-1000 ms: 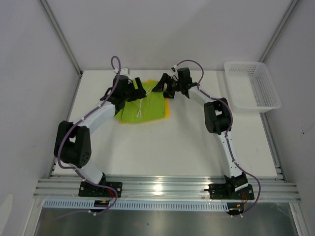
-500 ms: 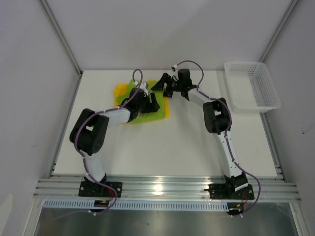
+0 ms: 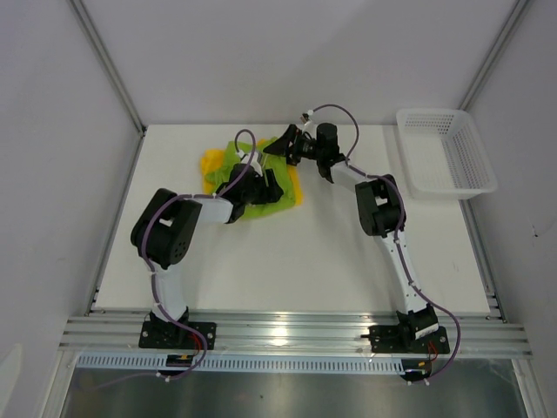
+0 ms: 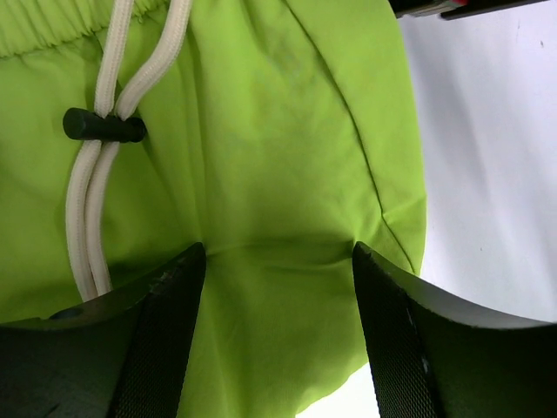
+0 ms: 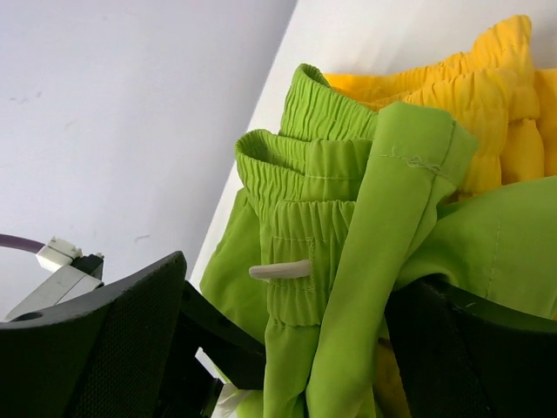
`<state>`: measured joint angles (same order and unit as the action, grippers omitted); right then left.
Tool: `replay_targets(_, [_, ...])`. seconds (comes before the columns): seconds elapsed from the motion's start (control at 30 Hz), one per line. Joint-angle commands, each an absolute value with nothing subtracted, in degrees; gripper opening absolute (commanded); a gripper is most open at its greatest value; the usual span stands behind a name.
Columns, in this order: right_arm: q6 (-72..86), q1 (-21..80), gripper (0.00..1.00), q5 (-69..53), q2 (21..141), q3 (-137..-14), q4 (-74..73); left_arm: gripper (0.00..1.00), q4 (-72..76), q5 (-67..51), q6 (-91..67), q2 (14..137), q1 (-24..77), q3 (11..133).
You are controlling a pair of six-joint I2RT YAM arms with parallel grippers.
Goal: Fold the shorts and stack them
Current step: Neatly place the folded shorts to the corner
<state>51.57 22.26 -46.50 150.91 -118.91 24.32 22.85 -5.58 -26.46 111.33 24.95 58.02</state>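
White table (image 3: 331, 252): lime shorts (image 4: 261, 131) atop yellow pair (image 3: 211, 164), soft, light, floppy. Left gripper (image 4: 278, 252) partly closed on the lime shorts, right gripper (image 5: 296, 287) spread, clamping nothing. Best pinched at waistband (image 5: 305, 113).

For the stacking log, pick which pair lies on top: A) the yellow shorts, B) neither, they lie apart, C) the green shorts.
C: the green shorts cover the yellow shorts, which peek out only at the edges.

- A robotics lab cell: plain white wall panels (image 3: 305, 52) enclose a white tabletop (image 3: 296, 261).
- Two cabled robot arms (image 3: 163, 237) are bolted to an aluminium rail (image 3: 296, 332) at its edge.
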Motion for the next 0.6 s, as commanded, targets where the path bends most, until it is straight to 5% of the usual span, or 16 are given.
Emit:
replay_targets(0.0, [57.37,22.50,0.93,-49.13,153.80,-120.75,39.71,0.71,22.06,-7.38,-26.28,111.62,24.96,55.81])
replay_targets(0.17, [58.71,22.50,0.98,-49.48,155.39,-123.92,43.86,0.71,21.80,-7.65,-26.10,112.41,24.96,55.90])
replay_targets(0.57, [43.69,21.89,1.00,-40.17,152.32,-124.81,27.16,0.71,19.78,-8.00,-25.40,113.73,24.96,57.13])
